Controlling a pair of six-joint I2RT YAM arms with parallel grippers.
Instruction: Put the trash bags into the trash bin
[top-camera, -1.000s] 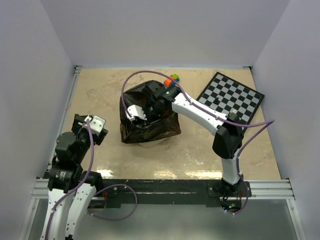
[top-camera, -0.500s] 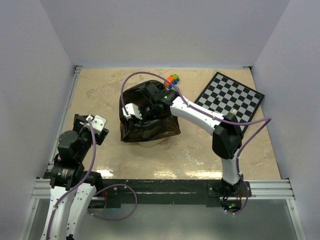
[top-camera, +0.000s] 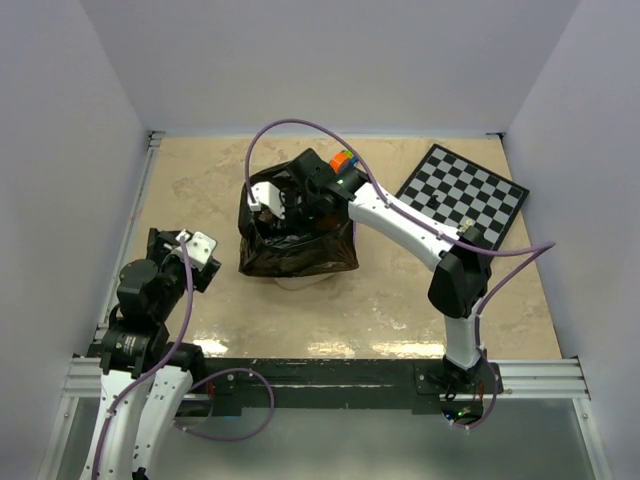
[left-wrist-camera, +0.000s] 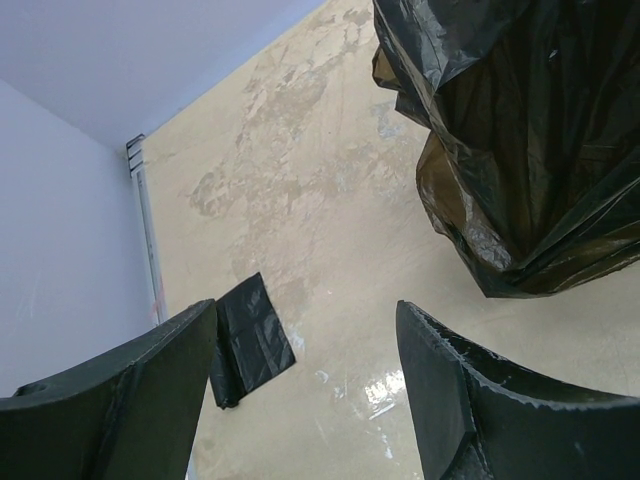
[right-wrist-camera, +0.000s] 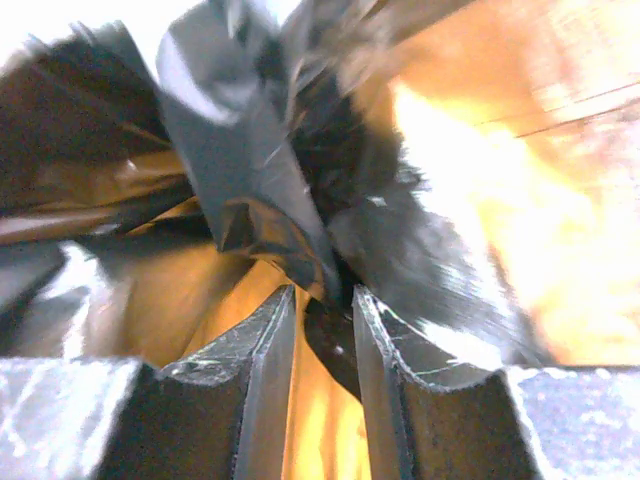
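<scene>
A dark, glossy trash bag (top-camera: 298, 240) stands as a crinkled mound in the middle of the table. The trash bin is mostly hidden under the film. My right gripper (top-camera: 268, 205) reaches into the top of the mound from the right. In the right wrist view its jaws (right-wrist-camera: 322, 295) stand nearly together, with a fold of the black film (right-wrist-camera: 250, 170) pinched between them. A second trash bag, folded flat (left-wrist-camera: 245, 340), lies on the table just ahead of my left gripper (left-wrist-camera: 305, 308). That gripper (top-camera: 195, 250) hangs open and empty to the left of the mound.
A black-and-white chequered board (top-camera: 462, 195) lies at the back right. A small coloured block (top-camera: 345, 160) sits behind the bag, next to the right arm. White walls close in the table on three sides.
My right gripper has moved toward the back of the table with the film in it, pulling the mound's top that way. The left arm has hardly shifted.
</scene>
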